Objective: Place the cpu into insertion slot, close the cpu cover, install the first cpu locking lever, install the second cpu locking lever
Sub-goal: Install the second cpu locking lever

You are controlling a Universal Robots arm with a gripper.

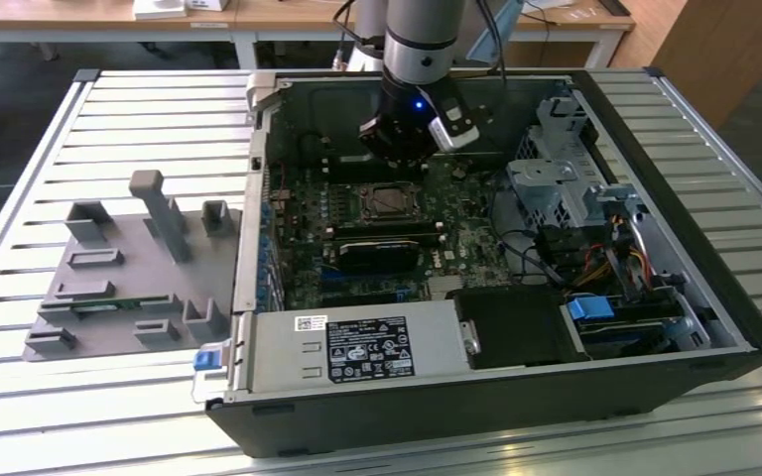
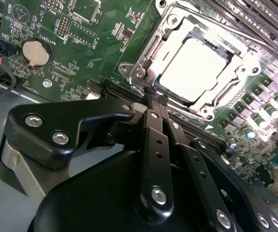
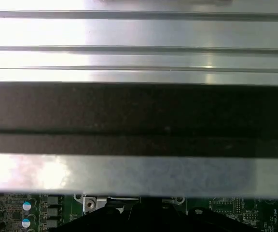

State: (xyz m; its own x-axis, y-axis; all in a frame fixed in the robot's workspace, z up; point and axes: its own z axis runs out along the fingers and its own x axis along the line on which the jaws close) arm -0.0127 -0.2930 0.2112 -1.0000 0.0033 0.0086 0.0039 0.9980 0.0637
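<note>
The fingers [image 2: 151, 96] are pressed together, gripping nothing — their tips sit at the cpu cover [image 2: 144, 60] edge, with the cpu [image 2: 194, 67] seated just beyond.

The cpu [image 2: 193, 68] lies flat in the insertion slot [image 1: 389, 202] — silvery cpu cover [image 2: 175, 34] closed.

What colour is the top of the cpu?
Dull silvery-grey, glaring almost white; the cpu shows best in the second wrist view.
</note>
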